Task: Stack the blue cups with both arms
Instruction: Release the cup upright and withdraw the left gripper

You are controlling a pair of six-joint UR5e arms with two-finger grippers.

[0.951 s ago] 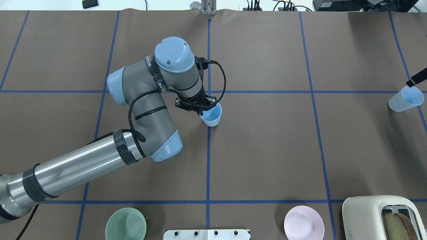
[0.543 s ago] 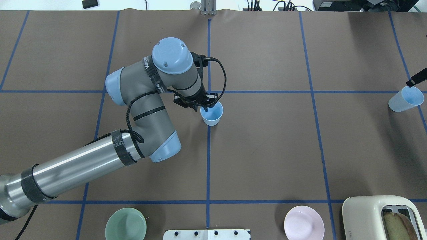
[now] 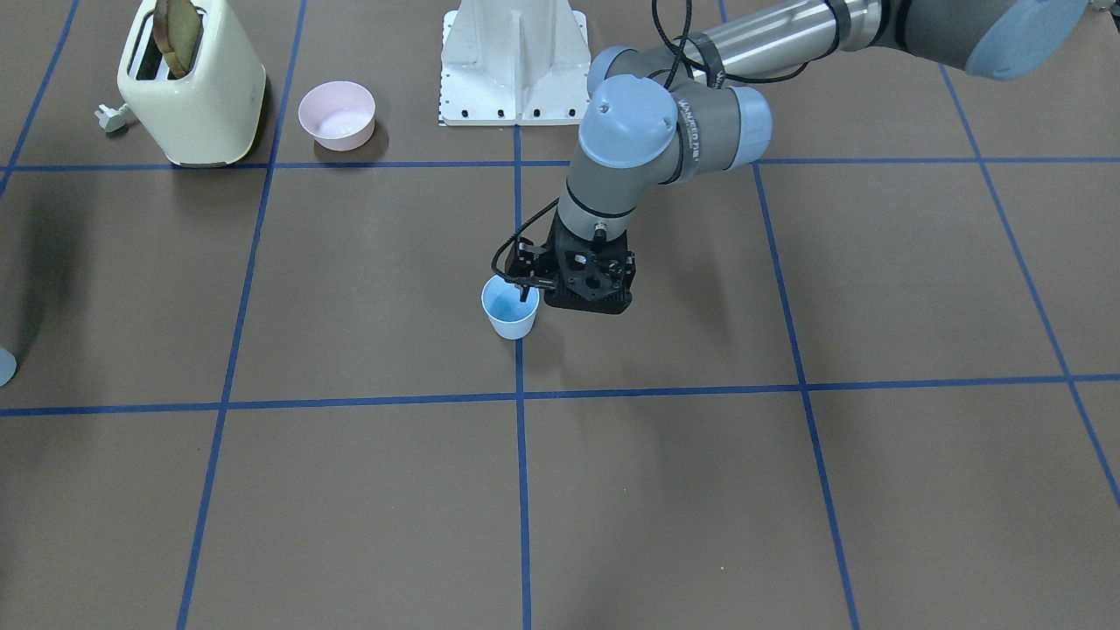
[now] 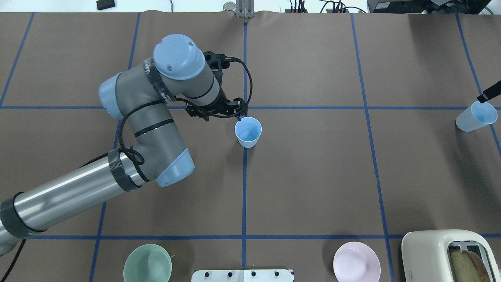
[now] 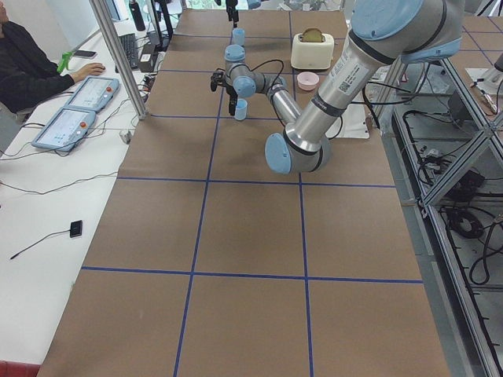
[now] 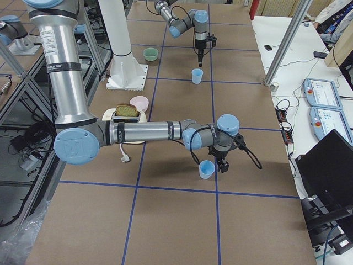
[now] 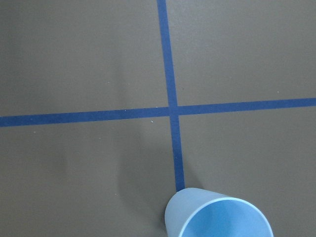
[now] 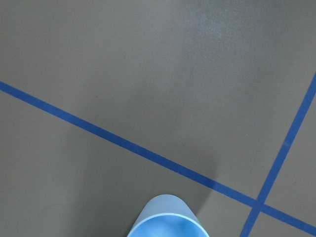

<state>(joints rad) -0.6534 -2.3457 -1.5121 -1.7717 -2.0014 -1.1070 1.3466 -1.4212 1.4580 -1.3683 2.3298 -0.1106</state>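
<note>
One blue cup [image 4: 248, 132] stands upright at the table's middle on a blue tape line. It also shows in the front view [image 3: 509, 317] and the left wrist view [image 7: 217, 217]. My left gripper [image 4: 238, 114] is just off its rim on the far left side, apart from it and empty, and seems open. The second blue cup [image 4: 475, 116] stands at the far right edge and shows in the right wrist view [image 8: 168, 219]. Only a black tip of my right gripper [image 4: 487, 94] shows just beyond it. It is open.
A pale green bowl [image 4: 147, 262] and a pink bowl [image 4: 356, 261] sit near the robot's edge, either side of the white pedestal [image 4: 242, 275]. A cream toaster [image 4: 446, 250] with bread stands at the near right corner.
My left gripper has let go of the middle cup's rim and drawn back to the left and away from it. The cup stays put. The right cup and gripper tip have not moved.
</note>
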